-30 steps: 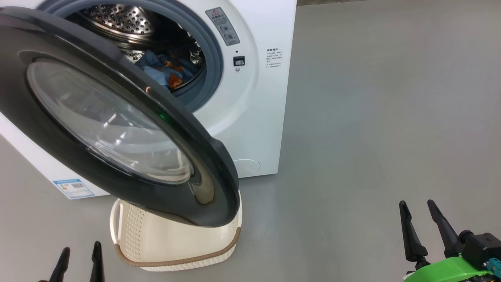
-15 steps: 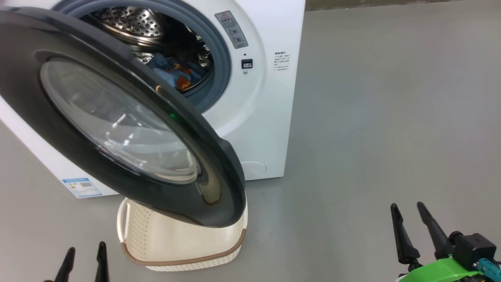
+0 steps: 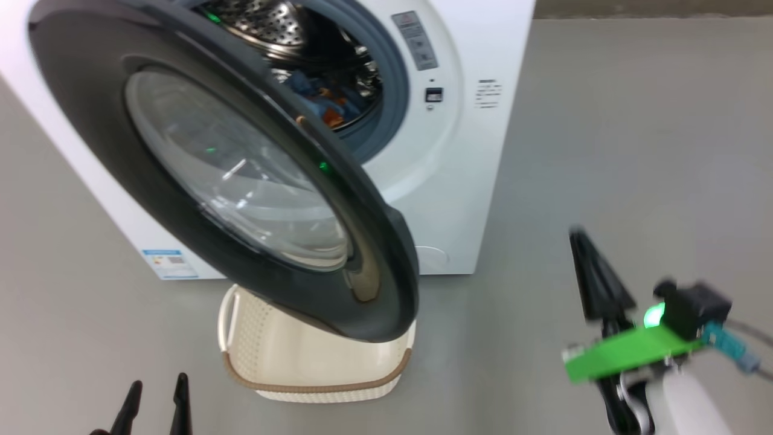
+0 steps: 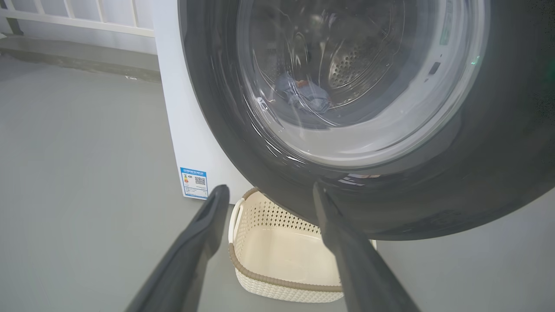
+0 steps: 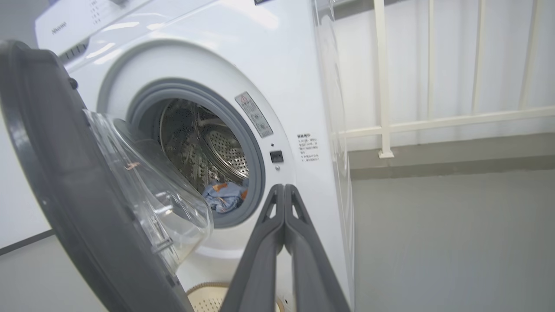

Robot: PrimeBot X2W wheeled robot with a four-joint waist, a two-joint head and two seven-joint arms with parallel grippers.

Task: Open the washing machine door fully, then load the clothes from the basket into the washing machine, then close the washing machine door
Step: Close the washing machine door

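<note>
The washing machine (image 3: 459, 181) stands white and boxy, its drum open. The washing machine door (image 3: 241, 181), black with a bulging glass window, is swung out and hangs over the basket (image 3: 314, 368). The clothes (image 3: 326, 106), blue with orange print, lie inside the drum (image 5: 223, 197). What shows of the cream basket's inside (image 4: 282, 255) is bare. My left gripper (image 3: 158, 382) is open at the lower left, in front of the door and the basket (image 4: 269, 188). My right gripper (image 3: 580, 238) is shut on nothing, raised to the right of the door, and points at the drum opening (image 5: 284, 186).
Grey floor (image 3: 634, 121) spreads wide to the right of the machine. A white railing (image 5: 381, 86) on a low grey ledge runs behind it. A blue label sticker (image 3: 169, 263) marks the machine's lower left corner.
The head camera has moved, shifting the machine rightward in the picture. My right gripper has gone from open to shut and has risen towards the door. The left gripper stays open.
</note>
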